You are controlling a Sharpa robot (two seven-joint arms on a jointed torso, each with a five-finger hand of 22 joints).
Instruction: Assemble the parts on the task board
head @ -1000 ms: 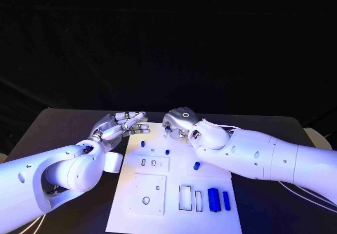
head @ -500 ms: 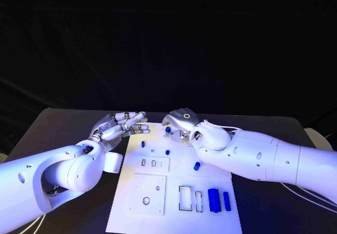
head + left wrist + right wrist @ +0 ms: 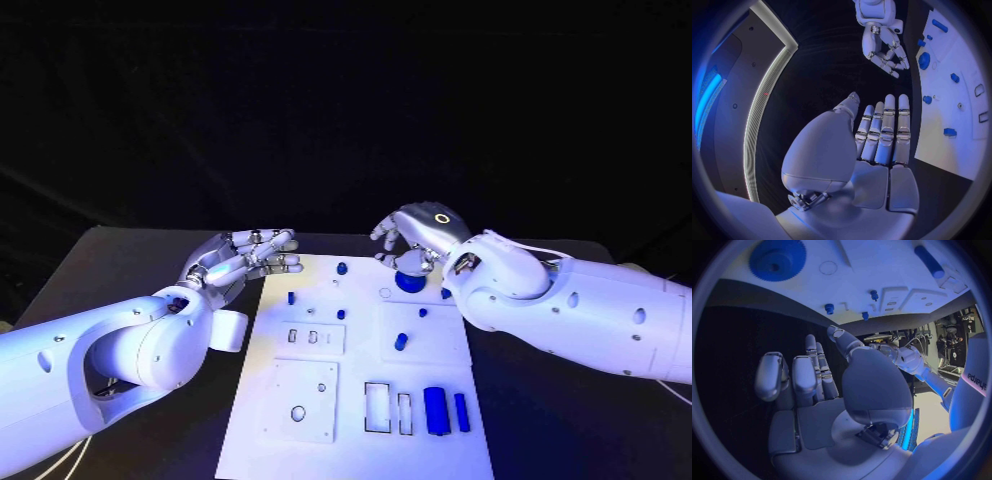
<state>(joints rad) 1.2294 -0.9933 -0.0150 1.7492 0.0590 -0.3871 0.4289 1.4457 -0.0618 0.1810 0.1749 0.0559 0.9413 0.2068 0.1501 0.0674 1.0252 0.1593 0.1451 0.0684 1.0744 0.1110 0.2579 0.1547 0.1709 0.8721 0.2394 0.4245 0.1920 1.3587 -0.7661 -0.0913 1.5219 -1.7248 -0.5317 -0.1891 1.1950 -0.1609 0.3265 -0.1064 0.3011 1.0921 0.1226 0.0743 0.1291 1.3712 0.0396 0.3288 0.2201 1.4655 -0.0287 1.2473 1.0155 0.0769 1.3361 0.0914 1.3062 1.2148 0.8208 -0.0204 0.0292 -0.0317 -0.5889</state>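
From the head view, the right hand (image 3: 415, 240) hangs over the far right part of the white board (image 3: 325, 425), fingers curled downward and a little apart, with nothing between them that I can make out. Just under and beside its fingertips sits the round blue gear (image 3: 411, 283), flat on the board. That is the relation that counts: the gear lies straight below the right hand's fingers, on the near side of them, so I'd guess a short drop would bring the hand onto it. The left hand (image 3: 248, 256) waits off the board's far left corner, fingers straight and close together, holding nothing, and it is clearly the farther of the two from the gear. Nearer the robot, two long blue bars (image 3: 446, 411) lie side by side at the board's near right, their long axes running away from the robot.

In the left wrist view, the left hand (image 3: 879, 135) is flat, fingers extended and nearly touching one another, empty. Beyond it the right hand (image 3: 887, 52) hangs with fingers bent, and the gear (image 3: 924, 60) sits on the board (image 3: 954, 145) just beside those fingers, apart from them.

In the right wrist view, the right hand (image 3: 811, 385) shows an open palm, fingers loosely bent, gripping nothing. The gear (image 3: 777, 259) lies flat on the board (image 3: 873, 265) out past the fingertips, with dark table between. A small blue peg (image 3: 829, 308) stands near the board's edge, closer to the fingers than the gear.
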